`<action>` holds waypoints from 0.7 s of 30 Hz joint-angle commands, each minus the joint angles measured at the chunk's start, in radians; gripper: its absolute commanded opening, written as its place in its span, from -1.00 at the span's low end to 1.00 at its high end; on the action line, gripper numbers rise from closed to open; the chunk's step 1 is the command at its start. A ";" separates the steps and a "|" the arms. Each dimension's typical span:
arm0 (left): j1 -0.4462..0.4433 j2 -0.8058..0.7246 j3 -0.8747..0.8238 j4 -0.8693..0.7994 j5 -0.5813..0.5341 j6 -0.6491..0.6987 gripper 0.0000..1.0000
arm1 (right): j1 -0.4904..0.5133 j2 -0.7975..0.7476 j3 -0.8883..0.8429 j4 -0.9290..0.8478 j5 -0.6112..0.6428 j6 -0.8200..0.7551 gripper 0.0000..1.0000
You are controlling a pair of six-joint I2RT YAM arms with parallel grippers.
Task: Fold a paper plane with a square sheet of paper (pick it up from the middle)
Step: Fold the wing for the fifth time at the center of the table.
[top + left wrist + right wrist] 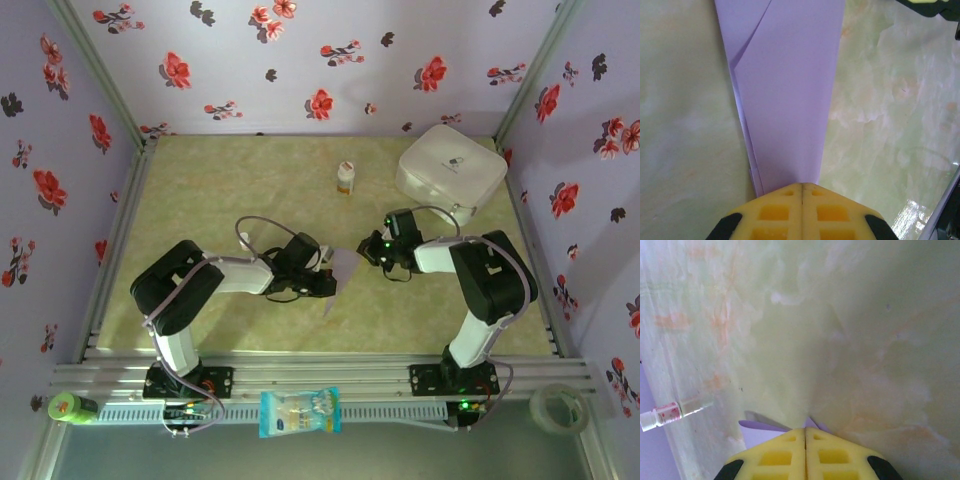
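From above, both arms meet near the middle of the table (pixel 200 190). The lavender paper (pixel 344 270) sits between them, no longer a flat square but a narrow folded strip. The left gripper (pixel 325 281) is at its 8 o'clock end and the right gripper (pixel 372 250) at its 2 o'clock end. The white case (pixel 450 168) rests well apart at 1 o'clock, the small bottle (pixel 345 178) stands at 12, and the snack packet (pixel 300 412) lies on the rail at 6.

On to the left wrist: the yellow fingers are pressed together, and the paper (pixel 790 90) runs straight out of them towards 12 o'clock, widening as it goes. So they're clamped on its narrow end. Layered edges show down its 9 o'clock side and a slanted crease sits near 11, so several folds are in.

Right wrist now: those fingers are together too, with slivers of lavender (pixel 757 425) poking out either side of the tips, so it looks like a pinch on the paper's other end. The bottle lies off at 8 o'clock.

My read is that it's well past halfway. The body is folded lengthwise, but I see no spread wings and no clear ridge, so the final wing folds and shaping look left to do.
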 commanded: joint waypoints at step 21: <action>-0.029 0.032 -0.049 -0.129 -0.021 -0.045 -1.00 | 0.123 -0.051 -0.045 -0.013 -0.097 -0.030 -0.90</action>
